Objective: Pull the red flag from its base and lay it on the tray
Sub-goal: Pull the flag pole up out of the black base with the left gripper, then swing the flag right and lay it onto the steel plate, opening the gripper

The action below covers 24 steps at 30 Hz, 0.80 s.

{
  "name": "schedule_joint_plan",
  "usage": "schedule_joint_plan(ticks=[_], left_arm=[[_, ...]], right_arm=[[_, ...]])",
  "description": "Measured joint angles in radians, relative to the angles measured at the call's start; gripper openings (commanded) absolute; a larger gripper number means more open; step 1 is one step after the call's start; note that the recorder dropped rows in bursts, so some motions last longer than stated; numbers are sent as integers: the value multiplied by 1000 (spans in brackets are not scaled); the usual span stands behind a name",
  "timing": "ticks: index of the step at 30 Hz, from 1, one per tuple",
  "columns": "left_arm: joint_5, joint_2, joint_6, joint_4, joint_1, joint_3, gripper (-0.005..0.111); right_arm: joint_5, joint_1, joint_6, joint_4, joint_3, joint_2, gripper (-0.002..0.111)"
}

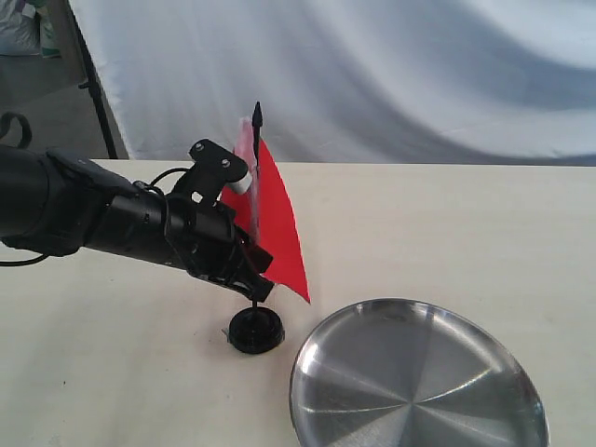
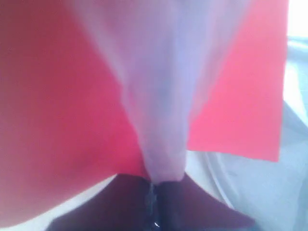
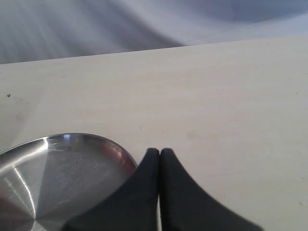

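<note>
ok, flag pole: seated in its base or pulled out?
Seated. The red flag stands upright, and its pole runs on below the left fingers straight into the base; no gap shows.

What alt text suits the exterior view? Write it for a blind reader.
The left gripper holds the red flag low on its pole, which stands in the base on a pale table. The tray lies just right of the base.

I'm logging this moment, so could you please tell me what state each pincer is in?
Left pincer: closed on the red flag, at its pole.
Right pincer: closed, holding nothing.
</note>
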Motion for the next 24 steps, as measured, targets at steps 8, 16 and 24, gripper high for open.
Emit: schedule_joint_plan(ticks=[8, 16, 24], left_arm=[[106, -7, 2, -39, 0, -94, 0], [407, -18, -28, -284, -53, -176, 0], [432, 190, -177, -344, -273, -191, 0]], right_arm=[[0, 0, 0, 0, 0, 0, 0], [0, 0, 0, 0, 0, 0, 0], [0, 0, 0, 0, 0, 0, 0]])
